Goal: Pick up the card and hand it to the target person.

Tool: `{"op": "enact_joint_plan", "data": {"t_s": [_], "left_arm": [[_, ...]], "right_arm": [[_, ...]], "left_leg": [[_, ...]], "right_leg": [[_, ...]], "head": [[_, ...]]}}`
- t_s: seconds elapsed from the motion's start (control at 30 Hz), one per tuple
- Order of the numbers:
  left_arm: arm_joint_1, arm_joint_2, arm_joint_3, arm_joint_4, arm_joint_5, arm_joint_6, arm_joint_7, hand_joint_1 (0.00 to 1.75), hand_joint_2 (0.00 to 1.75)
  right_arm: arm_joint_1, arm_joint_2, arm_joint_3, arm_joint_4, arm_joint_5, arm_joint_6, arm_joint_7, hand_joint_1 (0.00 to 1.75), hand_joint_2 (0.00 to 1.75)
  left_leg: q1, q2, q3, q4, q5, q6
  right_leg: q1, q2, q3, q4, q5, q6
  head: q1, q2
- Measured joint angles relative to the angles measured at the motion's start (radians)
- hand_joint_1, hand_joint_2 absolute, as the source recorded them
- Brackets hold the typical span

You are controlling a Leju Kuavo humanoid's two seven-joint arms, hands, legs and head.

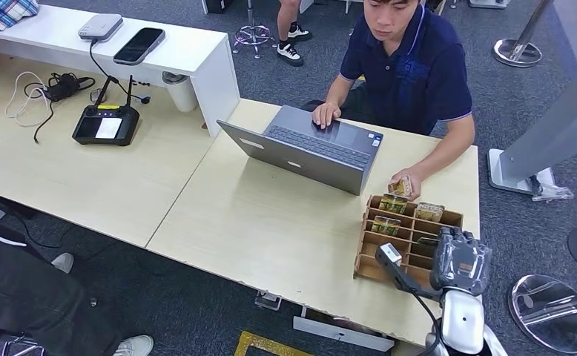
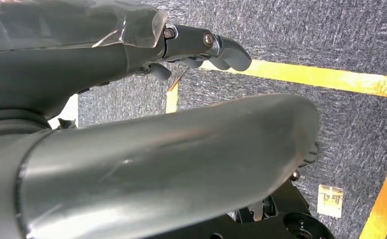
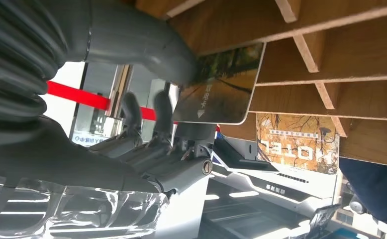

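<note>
Saw the card (image 3: 221,87) standing part-way out of a slot in the wooden rack (image 1: 408,237), at the near right corner of the surface (image 1: 271,222). Found the right robot hand (image 1: 460,259) directly over that rack, thumb (image 3: 146,47) laid against the card's face, darker fingers (image 3: 161,112) just beside it yet seemingly apart. Could not tell whether a pinch had closed. Judged a slip the likeliest fault: with one-sided contact, might tip the card back into the slot or drag it against the divider. Feared also snagging the neighbouring card (image 3: 296,144) or shifting the rack. Noted a person's hand (image 1: 408,182) at the rack's far edge, close enough to bump. Could not tell the left robot hand's (image 2: 191,42) state above the floor.
</note>
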Motion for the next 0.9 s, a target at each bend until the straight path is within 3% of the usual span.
{"op": "enact_joint_plan", "data": {"t_s": [0.37,0.53,0.7,0.9], "left_arm": [[0.0,0.003,-0.001,0.0,0.0,0.0,0.0,0.0,0.0],[0.0,0.003,-0.003,0.0,0.0,0.001,-0.002,0.0,0.0],[-0.001,0.003,-0.016,0.0,0.0,0.005,-0.003,0.0,0.0],[-0.008,0.006,-0.03,0.0,-0.006,0.016,0.0,0.0,0.0]], "right_arm": [[0.011,-0.019,0.014,-0.071,0.0,-0.079,0.033,1.73,1.75],[0.002,-0.041,0.012,-0.119,0.0,-0.175,0.051,1.72,1.75],[-0.022,-0.043,-0.038,-0.232,-0.002,-0.264,-0.041,1.7,1.75],[-0.103,0.033,-0.116,-0.23,-0.031,-0.266,-0.145,1.69,1.75]], "left_leg": [[0.0,0.0,0.0,0.0,0.0,0.0],[0.0,0.0,0.0,0.0,0.0,0.0],[0.0,0.0,0.0,0.0,0.0,0.0],[0.0,0.0,0.0,0.0,0.0,0.0]], "right_leg": [[0.0,0.0,0.0,0.0,0.0,0.0],[0.0,0.0,0.0,0.0,0.0,0.0],[0.0,0.0,0.0,0.0,0.0,0.0],[0.0,0.0,0.0,0.001,0.0,0.0]], "head": [[0.0,0.0],[0.0,0.0],[0.0,0.0],[0.0,0.0]]}}
